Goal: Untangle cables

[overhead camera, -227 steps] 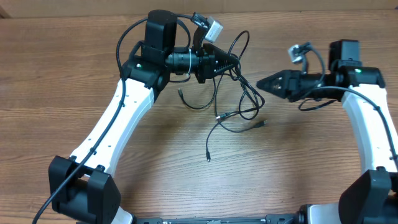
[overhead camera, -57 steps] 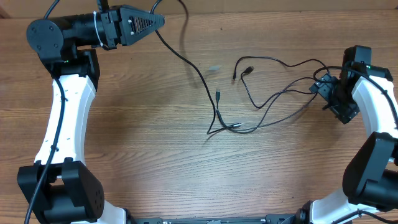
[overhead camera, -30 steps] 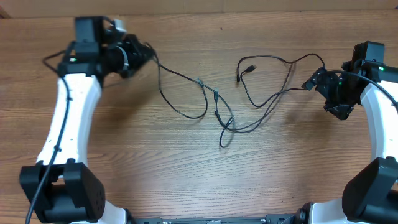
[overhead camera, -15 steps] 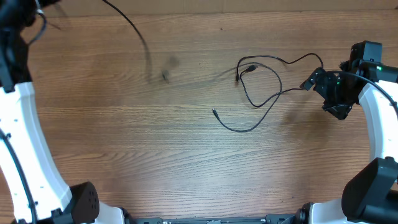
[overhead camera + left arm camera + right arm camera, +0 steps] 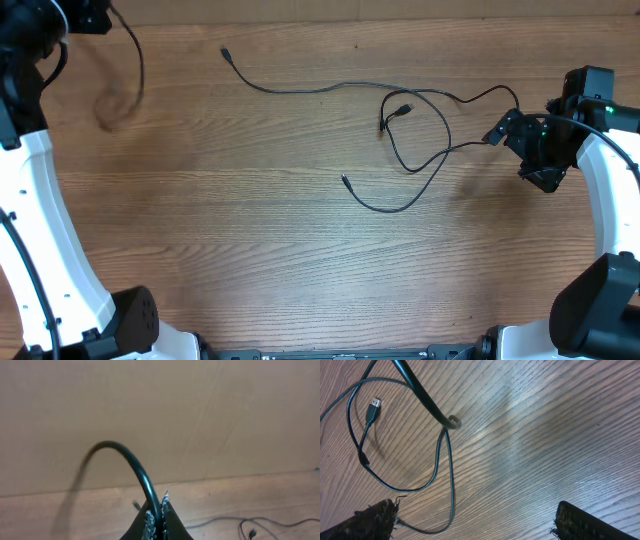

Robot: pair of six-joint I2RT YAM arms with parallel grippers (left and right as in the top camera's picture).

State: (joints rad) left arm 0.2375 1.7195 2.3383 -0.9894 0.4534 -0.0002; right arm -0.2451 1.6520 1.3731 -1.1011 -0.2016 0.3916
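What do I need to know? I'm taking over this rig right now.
Left tool: shut on one cable, lifted at the far left corner, apart from the rest.
Right tool: open, empty, beside the looped cables.
A long strand lies across the table into those loops.
Done: one cable is free of the pile.
Left: set it down, separate the crossing loops.

No writing, label, brand mark, number or sign can be read in any view, whether on the cables [image 5: 300, 91], the wooden table [image 5: 300, 260] or the white robot arms [image 5: 38, 205].
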